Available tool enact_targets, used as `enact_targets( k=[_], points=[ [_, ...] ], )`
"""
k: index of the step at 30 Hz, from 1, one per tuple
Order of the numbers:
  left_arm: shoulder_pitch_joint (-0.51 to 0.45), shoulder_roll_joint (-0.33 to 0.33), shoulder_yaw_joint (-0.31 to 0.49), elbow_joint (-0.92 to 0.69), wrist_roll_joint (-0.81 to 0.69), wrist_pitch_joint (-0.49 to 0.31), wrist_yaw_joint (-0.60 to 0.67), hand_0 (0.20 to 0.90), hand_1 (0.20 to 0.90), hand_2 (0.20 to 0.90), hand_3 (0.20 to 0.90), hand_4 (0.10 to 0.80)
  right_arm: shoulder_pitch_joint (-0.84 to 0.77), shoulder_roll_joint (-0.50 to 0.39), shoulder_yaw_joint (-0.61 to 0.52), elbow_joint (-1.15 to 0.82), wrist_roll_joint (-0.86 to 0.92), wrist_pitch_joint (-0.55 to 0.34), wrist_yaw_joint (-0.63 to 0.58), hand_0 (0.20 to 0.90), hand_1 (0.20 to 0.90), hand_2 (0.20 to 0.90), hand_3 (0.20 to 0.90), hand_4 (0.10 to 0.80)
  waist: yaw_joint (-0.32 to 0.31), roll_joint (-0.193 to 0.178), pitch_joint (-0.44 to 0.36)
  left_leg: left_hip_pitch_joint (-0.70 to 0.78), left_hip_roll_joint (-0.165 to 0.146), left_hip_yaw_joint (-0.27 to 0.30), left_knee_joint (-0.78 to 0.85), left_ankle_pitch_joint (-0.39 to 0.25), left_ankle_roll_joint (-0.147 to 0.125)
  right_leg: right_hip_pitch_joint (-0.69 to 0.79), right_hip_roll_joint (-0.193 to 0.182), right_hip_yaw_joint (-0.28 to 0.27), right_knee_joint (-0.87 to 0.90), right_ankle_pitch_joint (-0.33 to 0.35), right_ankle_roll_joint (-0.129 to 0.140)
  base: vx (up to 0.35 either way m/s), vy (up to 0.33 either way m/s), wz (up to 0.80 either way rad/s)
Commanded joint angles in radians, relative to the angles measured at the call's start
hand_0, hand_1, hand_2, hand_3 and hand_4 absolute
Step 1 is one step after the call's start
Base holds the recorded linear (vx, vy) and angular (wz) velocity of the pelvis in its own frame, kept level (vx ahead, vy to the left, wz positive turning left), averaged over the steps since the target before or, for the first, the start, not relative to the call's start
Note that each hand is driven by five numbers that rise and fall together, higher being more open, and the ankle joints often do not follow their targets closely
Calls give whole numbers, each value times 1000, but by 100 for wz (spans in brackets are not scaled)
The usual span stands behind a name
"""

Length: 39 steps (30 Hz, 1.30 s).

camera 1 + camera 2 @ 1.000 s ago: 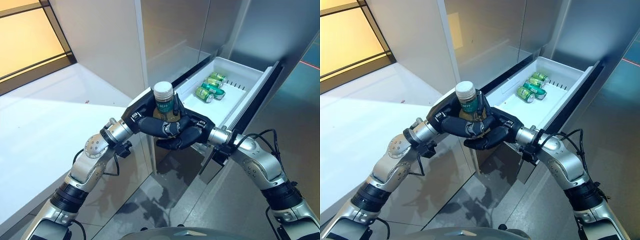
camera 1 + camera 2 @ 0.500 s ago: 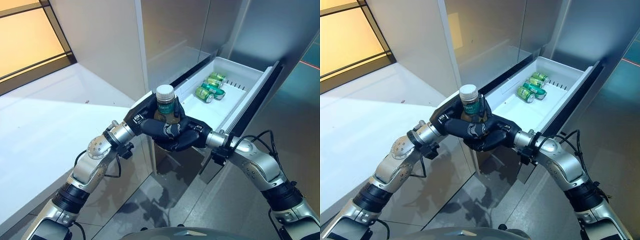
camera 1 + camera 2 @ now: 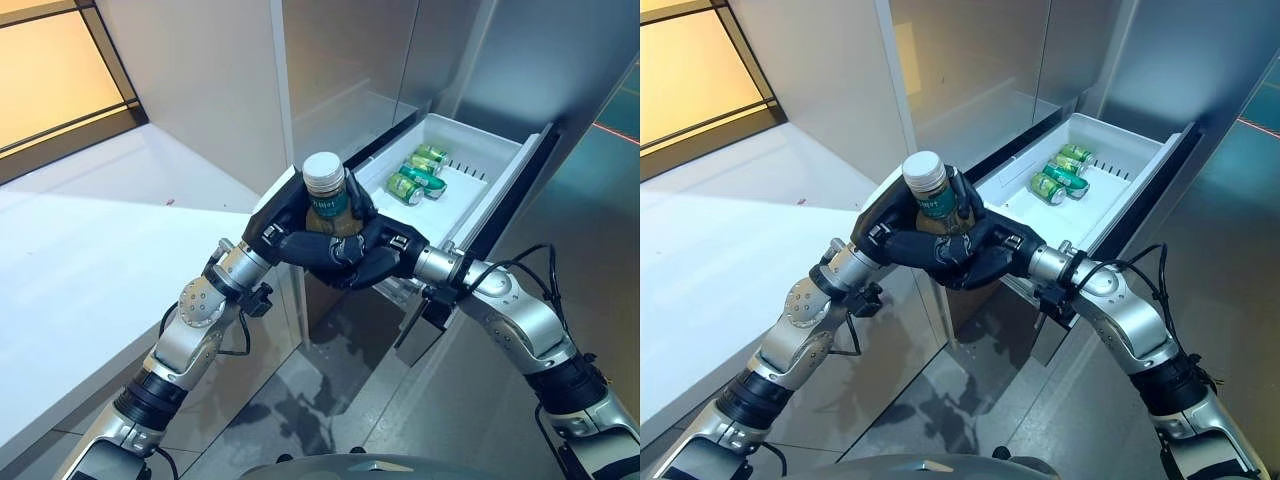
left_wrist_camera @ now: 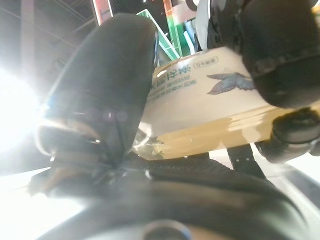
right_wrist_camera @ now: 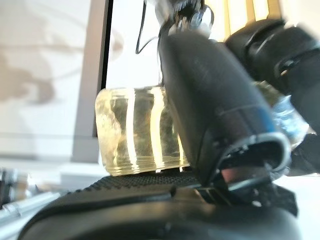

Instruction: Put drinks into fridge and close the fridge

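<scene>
Both hands wrap one drink together: the left hand (image 3: 285, 237) comes in from the lower left and the right hand (image 3: 378, 262) from the right, and their dark fingers overlap in front of a clear plastic bottle of pale yellow drink with a green label and a white screw cap (image 3: 326, 198). Each hand is clenched on the bottle; in the left wrist view the thumb (image 4: 107, 90) lies against the labelled side, and in the right wrist view the thumb (image 5: 210, 110) crosses the ribbed lower part of the bottle. The bottle stands nearly upright, its cap clear above the fingers, held in the air just at the near end of the open white fridge drawer (image 3: 478, 178), not inside it. Four green drink cans (image 3: 417, 175) lie on their sides close together toward the far end of the drawer, well apart from the bottle. Grey fridge panels (image 3: 345, 60) rise behind the drawer, and a white desk (image 3: 90, 240) runs along the left
</scene>
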Motion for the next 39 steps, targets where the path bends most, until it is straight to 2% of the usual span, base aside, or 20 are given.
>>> enact_targets(
  k=[1,7,14,17,21,25,29,32,36,39],
  points=[
    [-196,-39,59,-116,23,-199,35,900,900,900,900,800,-150,19,-117,-35,-101,-149,-156,300,300,300,200,100,-5,-15,-77,-4,-19,16,4,-80,30,-19,-27,31,72,-45,77,0,0,0],
    [-182,-64,81,-108,48,-179,70,900,900,900,900,800,-248,-66,-199,-5,-284,-164,-292,300,300,300,200,100,-1,-18,-79,-11,-19,8,9,-82,30,-24,-22,32,81,-51,72,-13,0,0],
    [-158,-83,71,-82,0,-106,62,900,900,900,900,800,-311,-191,-248,78,-497,-211,-449,300,300,300,200,100,6,-22,-78,-14,-17,-5,11,-83,30,-24,-20,28,91,-59,67,14,0,2],
    [-128,-105,65,-66,-60,-50,34,900,900,900,900,800,-341,-234,-253,123,-558,-209,-503,300,300,300,200,100,16,-24,-76,-17,-18,-14,15,-83,31,-25,-23,21,99,-63,65,27,7,4],
    [-62,-118,45,-39,-210,73,-53,900,900,900,900,800,-368,-281,-244,202,-592,-193,-552,300,300,300,200,100,41,-30,-69,-20,-21,-31,21,-84,32,-19,-28,4,107,-69,63,41,2,4],
    [36,-131,-7,7,-415,264,-154,900,900,900,900,800,-414,-351,-205,335,-627,-195,-603,300,300,300,200,100,71,-37,-66,-27,-24,-46,24,-79,31,-14,-36,-25,110,-72,63,44,4,13],
    [139,-121,-67,75,-491,418,-235,900,900,900,900,800,-491,-422,-140,494,-573,-186,-604,300,300,300,200,100,103,-41,-63,-35,-26,-57,23,-70,25,-10,-43,-56,105,-69,65,67,12,15],
    [206,-107,-95,128,-516,489,-255,900,900,900,900,800,-537,-455,-90,607,-552,-205,-598,300,300,300,200,100,123,-40,-60,-39,-28,-65,19,-63,22,-6,-47,-74,97,-66,67,78,17,16],
    [294,-70,-133,234,-459,527,-281,900,900,900,900,800,-601,-496,-17,770,-537,-227,-589,300,300,300,200,100,158,-36,-48,-65,-28,-79,18,-49,16,-15,-52,-97,84,-59,70,64,7,21],
    [310,-41,-155,382,-356,470,-303,900,900,900,900,800,-686,-518,64,878,-519,-195,-563,300,300,300,200,100,185,-35,-20,-121,-30,-93,26,-33,14,-54,-54,-105,78,-47,72,-50,-20,24]
  ],
)
